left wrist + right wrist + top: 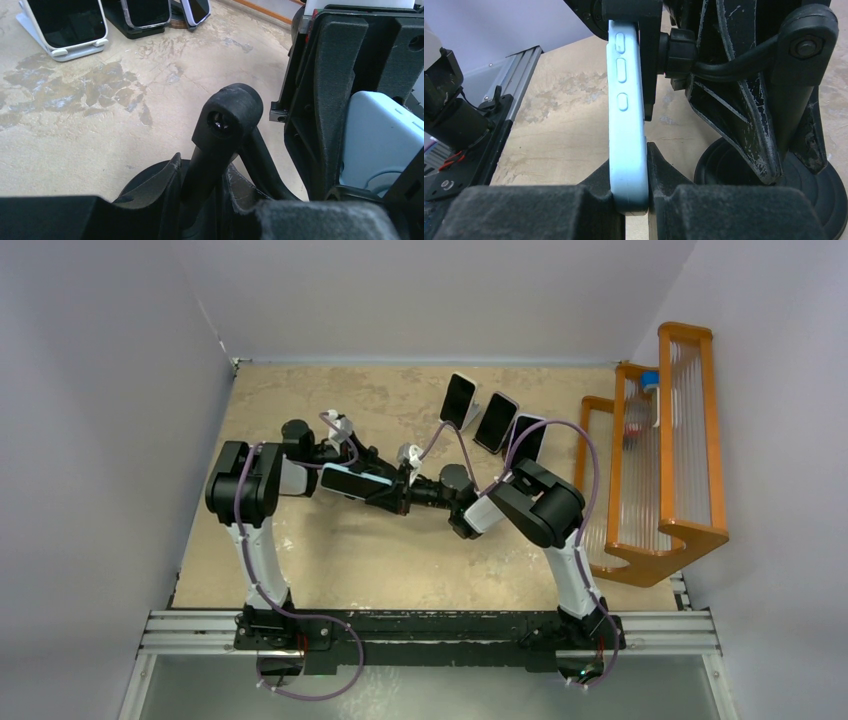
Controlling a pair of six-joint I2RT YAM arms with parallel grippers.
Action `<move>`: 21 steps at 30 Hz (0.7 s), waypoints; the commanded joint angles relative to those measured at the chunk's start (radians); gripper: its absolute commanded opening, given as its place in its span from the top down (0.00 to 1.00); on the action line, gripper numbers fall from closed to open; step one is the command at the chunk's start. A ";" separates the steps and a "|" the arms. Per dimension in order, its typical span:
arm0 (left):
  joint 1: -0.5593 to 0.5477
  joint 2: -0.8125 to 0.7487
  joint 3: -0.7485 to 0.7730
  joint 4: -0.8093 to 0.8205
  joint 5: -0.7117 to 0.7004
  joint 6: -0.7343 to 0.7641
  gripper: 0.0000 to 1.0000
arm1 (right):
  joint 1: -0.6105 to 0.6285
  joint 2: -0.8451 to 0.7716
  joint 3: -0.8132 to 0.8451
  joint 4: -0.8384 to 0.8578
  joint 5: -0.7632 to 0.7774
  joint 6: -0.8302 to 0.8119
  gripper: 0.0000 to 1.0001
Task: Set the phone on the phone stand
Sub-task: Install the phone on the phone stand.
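At the phone stand (744, 95), near the middle of the table (75, 145), both arms meet. The left gripper (200, 177) is clamped on the stand's black stem just above the round base, bracing it. The right gripper (631, 172) is closed on the near end of the phone (626, 115), which is seen edge-on with one flat face against the stand's holder plate. The step in hand appears to be seating the phone in that holder. Keep the stem braced so the disc base neither slides nor tips. Press the phone squarely to the plate, and release only once it rests unaided. The phone has a pale blue, smooth, round-edged case with three raised side buttons, so it may slip between the pads. The stand is matt black and scuffed, with a knuckle joint on its arm. The finger pads are coarse black foam. The tabletop is mottled, worn beige. Beyond the stand, three other phones (67, 22) lean on their own stands.
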 commanded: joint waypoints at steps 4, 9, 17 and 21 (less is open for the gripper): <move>-0.020 -0.094 -0.002 -0.069 -0.040 -0.060 1.00 | -0.041 0.110 -0.014 -0.654 -0.009 0.107 1.00; -0.022 -0.093 0.003 -0.095 -0.032 -0.040 1.00 | -0.126 0.024 -0.009 -0.769 -0.061 0.103 1.00; -0.028 -0.084 0.015 -0.143 -0.037 -0.009 1.00 | -0.179 -0.102 0.109 -0.977 -0.039 0.042 0.79; -0.029 -0.083 0.019 -0.168 -0.056 0.004 1.00 | -0.179 -0.135 0.137 -1.004 -0.038 0.036 0.46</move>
